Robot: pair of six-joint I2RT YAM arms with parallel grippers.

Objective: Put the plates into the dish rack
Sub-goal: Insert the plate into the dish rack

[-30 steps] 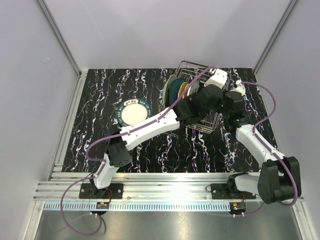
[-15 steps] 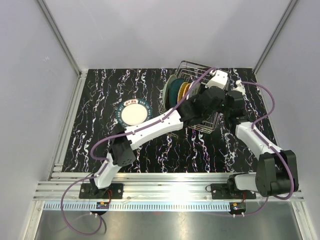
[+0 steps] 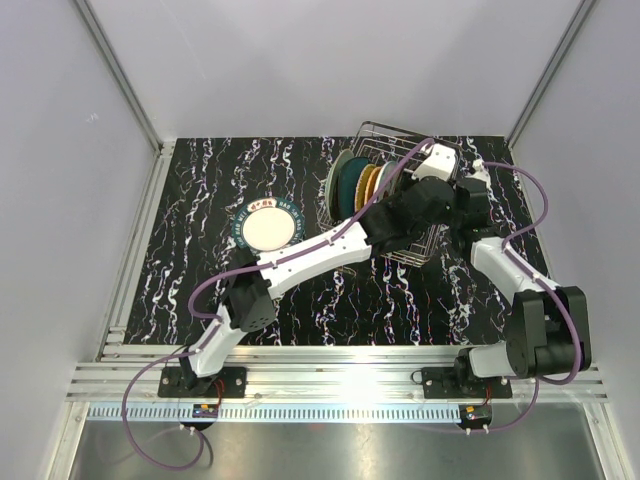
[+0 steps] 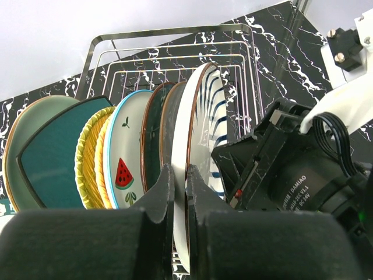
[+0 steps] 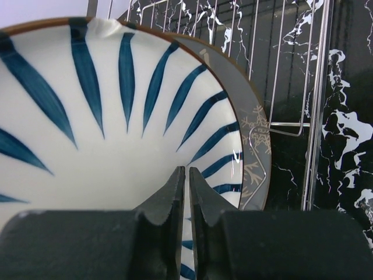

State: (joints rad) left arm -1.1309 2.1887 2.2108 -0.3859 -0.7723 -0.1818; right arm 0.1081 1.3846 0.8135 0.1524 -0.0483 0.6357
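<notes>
White plate (image 4: 201, 134), blue radiating stripes, brown rim, standing in wire rack (image 4: 175, 30).

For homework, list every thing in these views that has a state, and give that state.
dish rack: standing, part-filled with upright plates
blue-striped plate: upright in the rack, rim clamped
left gripper: shut on the blue-striped plate
right gripper: nearly shut, gripping nothing
teal-rimmed plate: lying flat, outside the rack

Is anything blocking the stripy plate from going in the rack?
Nothing visible does. The blue-striped plate, pinched by the left gripper, already stands in the dish rack next to a grey plate; only the right gripper sits close on its other side.
</notes>
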